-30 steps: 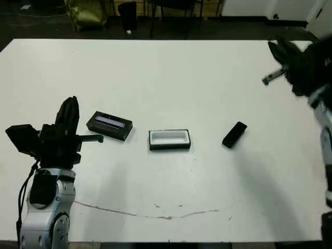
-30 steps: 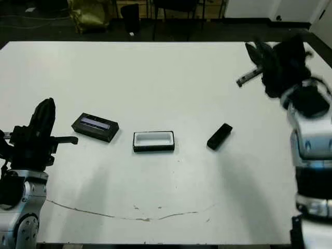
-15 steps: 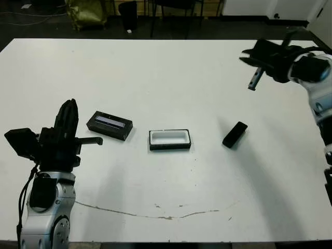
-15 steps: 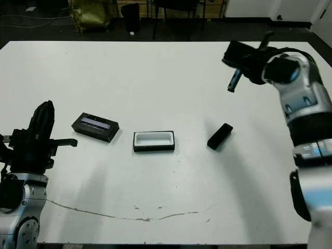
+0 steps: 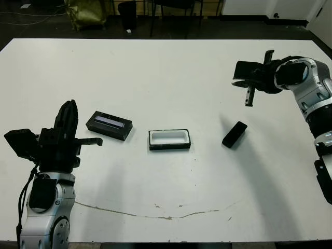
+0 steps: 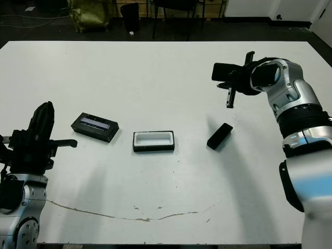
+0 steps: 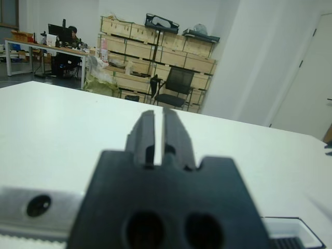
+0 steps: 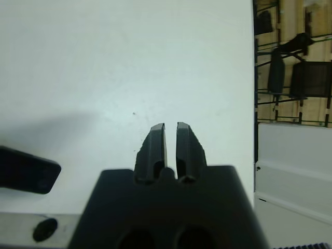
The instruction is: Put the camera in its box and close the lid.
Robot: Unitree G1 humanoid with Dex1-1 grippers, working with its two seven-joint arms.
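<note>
The camera [image 5: 234,134] is a small black slab lying flat on the white table, right of centre. The box [image 5: 169,139], a shallow black tray with white lining, sits open at the middle. The lid [image 5: 109,125], black with a glossy grey strip, lies left of the box. My right gripper [image 5: 239,69] hovers beyond the camera and above the table, shut and holding nothing; its wrist view catches the camera [image 8: 26,168] off to one side. My left gripper [image 5: 68,106] points roughly level toward the far edge, near the lid's left end, shut and empty. A corner of the box [image 7: 290,231] shows in the left wrist view.
A thin brown crack line [image 5: 166,215] runs across the table near its front edge. Beyond the far edge are a dark floor, chairs and a yellow bag [image 5: 85,11]. Wooden crates [image 7: 135,52] and a seated person show far off in the left wrist view.
My right arm has swung in from the table's far right edge, leftward and lower, to a spot beyond the camera. The left arm has hardly moved. Camera, box and lid lie as before.
</note>
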